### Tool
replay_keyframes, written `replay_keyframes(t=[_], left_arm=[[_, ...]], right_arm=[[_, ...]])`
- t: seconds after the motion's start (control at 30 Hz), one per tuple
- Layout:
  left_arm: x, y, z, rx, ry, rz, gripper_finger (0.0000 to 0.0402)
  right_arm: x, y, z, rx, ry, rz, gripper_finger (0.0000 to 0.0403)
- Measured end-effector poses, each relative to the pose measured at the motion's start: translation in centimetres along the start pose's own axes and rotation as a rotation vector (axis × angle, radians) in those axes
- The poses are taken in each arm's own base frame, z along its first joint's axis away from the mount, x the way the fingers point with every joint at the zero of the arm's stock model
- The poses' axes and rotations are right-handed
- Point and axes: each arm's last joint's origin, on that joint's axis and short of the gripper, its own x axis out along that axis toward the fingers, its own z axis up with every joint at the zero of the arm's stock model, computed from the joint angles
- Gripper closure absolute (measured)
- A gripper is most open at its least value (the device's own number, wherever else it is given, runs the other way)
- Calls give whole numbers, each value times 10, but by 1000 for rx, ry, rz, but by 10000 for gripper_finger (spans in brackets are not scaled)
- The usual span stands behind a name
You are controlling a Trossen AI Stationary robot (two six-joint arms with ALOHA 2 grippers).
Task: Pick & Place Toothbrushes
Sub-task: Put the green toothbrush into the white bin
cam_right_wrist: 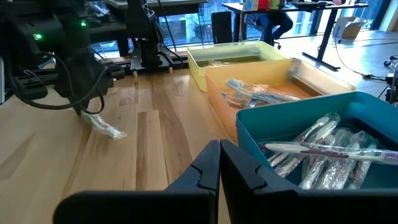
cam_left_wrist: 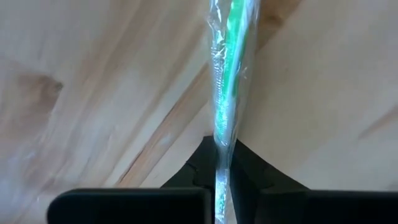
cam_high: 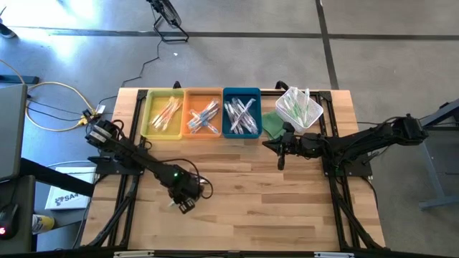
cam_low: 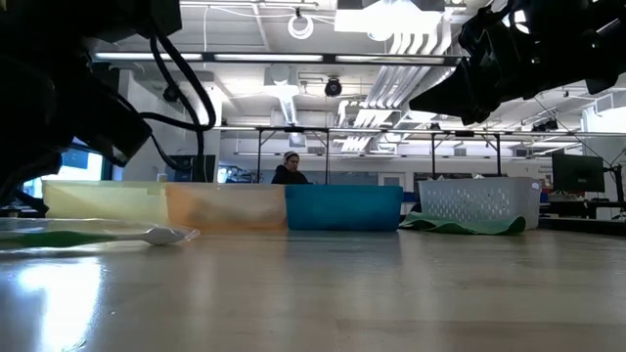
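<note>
Toothbrush (cam_left_wrist: pixel 229 81), green handle, clear wrapper: held just above the wooden worktop (cam_high: pixel 272 201) toward its left front, pinched between the left gripper (cam_high: pixel 181 204) fingers. More toothbrushes: sorted in yellow tray (cam_high: pixel 162 113), orange tray (cam_high: pixel 203 112) and blue tray (cam_high: pixel 241 112) along the back edge; others in white basket (cam_high: pixel 300 107). Right gripper (cam_high: pixel 280 163): fingers pressed together, empty, near the blue tray
</note>
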Motion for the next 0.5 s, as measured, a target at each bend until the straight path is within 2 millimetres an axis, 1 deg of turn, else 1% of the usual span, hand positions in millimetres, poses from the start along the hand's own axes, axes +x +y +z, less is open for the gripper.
replay_keyframes(t=[0.1, 0.23, 0.33, 0.5], left_arm=[[-5, 2, 8, 74, -20, -35, 389], [-18, 8, 22, 185, -77, -82, 389], [-28, 14, 37, 276, -139, -120, 389], [-40, 30, 64, 420, -218, -166, 389]], right_arm=[[0, 0, 0, 0, 0, 0, 399], [0, 0, 0, 0, 1, 0, 399], [0, 0, 0, 0, 3, 2, 399], [0, 0, 0, 0, 5, 4, 399]])
